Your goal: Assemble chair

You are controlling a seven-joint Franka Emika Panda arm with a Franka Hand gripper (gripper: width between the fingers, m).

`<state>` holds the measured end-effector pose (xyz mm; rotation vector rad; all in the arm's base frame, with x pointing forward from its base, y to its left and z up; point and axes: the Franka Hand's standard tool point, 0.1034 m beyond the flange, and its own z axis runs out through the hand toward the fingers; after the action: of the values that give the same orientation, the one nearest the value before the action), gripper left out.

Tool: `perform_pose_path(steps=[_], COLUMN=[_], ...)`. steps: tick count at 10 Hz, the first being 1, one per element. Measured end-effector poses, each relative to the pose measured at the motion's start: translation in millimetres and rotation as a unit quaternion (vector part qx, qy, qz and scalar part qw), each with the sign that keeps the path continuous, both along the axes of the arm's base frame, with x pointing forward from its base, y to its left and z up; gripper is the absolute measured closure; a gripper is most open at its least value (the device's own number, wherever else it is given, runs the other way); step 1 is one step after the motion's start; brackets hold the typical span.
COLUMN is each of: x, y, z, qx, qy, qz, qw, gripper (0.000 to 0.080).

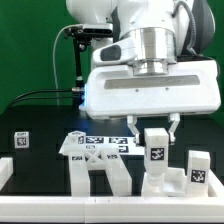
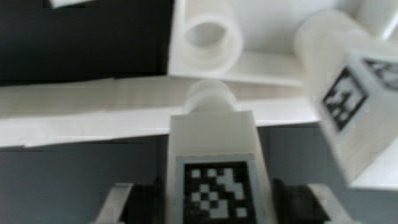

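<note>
Nearest in the exterior view, one white raised border (image 1: 6, 176) around the black table (image 1: 40, 165). Just behind it, the chair (image 1: 98, 176), partly joined up, in more than four white pieces. First, toward the middle, one bridge-shaped piece (image 1: 112, 170) resting on two legs. To the exterior view's right of it, one tagged post (image 1: 155, 150), upright, with one black-and-white tag on the facing side; held above a low white base, not yet in it. Further right, near but apart, one tagged block (image 1: 198, 170), with at least two tags. Well apart at the exterior view's left, one small piece (image 1: 20, 140) with one tag. Behind the bridge-shaped piece, flat on the table, the marker board (image 1: 95, 145) with several tags. Above, the gripper (image 1: 154, 128), part-way closed, one finger on each side of the tagged post's upper end, clamping it. In the wrist view, same hold: gripper (image 2: 214, 205) with two fingers (image 2: 125, 203) flanking the tagged post (image 2: 222, 180), one large tag between them. Beyond the post's rounded end, one white slab (image 2: 107, 100) and one socket (image 2: 214, 40) with a single round hole; beside these, the tagged block (image 2: 356, 85). Farthest back in the exterior view, one white arm (image 1: 140, 40) before a green backdrop (image 1: 30, 50).
</note>
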<state>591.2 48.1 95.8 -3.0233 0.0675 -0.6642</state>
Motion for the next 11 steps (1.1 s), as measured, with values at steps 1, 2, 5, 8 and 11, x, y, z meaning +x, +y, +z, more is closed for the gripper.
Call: perform_pose_path(steps=[1, 2, 5, 8, 11], x=[-4.2, -5.1, -9.2, -10.1, -11.3], y=[1.2, -0.5, 1.0, -3.7, -5.2], z=[-4.8, -6.9, -8.4, -6.4, -16.8], qx=[-0.001, -0.002, -0.003, -0.005, -0.007], qy=[0.002, 0.004, 0.004, 0.004, 0.009], qz=[0.002, 0.001, 0.003, 0.005, 0.004], qw=[1.000, 1.000, 1.000, 1.000, 1.000], gripper=[0.0515, 0.0515, 0.0515, 0.0515, 0.0515])
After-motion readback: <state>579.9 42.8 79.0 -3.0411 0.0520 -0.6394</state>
